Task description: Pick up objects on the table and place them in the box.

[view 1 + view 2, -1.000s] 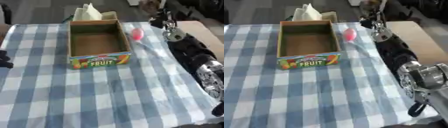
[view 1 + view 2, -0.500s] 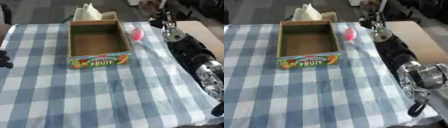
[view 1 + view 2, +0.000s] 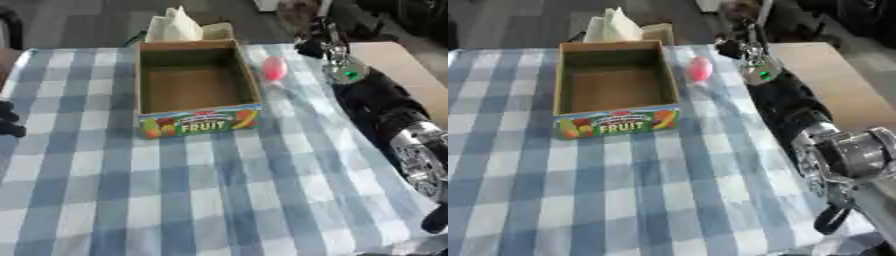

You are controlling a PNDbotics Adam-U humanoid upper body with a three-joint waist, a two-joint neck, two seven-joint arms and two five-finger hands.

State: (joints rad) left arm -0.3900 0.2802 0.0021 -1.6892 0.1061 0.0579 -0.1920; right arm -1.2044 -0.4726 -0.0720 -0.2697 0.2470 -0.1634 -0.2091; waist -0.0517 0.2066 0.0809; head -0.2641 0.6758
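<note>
Pink object (image 3: 275, 68), small, rounded, egg-like in outline, lying on the blue-and-white checked table (image 3: 201, 200) just beside the right wall of the box (image 3: 198, 122), toward the far right corner of the cloth; touching neither the box nor any hand as far as can be seen. Judged light and smooth, probably hard-shelled or rubbery, so liable to roll or slip on the cloth if nudged from one side; the sensible hold looks to be across its narrow middle, thumb on one flank and fingers on the other, coming down from above. Working left to right: left hand (image 3: 8, 120) shows only as dark shapes at the left edge of the table, idle, well apart from the pink object; whether its fingers are spread or curled cannot be told. The box, open cardboard with a FRUIT label on the near wall, stands upright left of centre with nothing visible inside. Behind its far wall sits a pale folded paper or tissue (image 3: 179, 26). Right of the pink object comes the right hand (image 3: 319, 45), at the end of the black forearm running up the right side; it sits near the object, slightly farther back and to its right, not in contact. Its fingers merge into a dark mass there, so whether they are spread or pressed together cannot be told.
</note>
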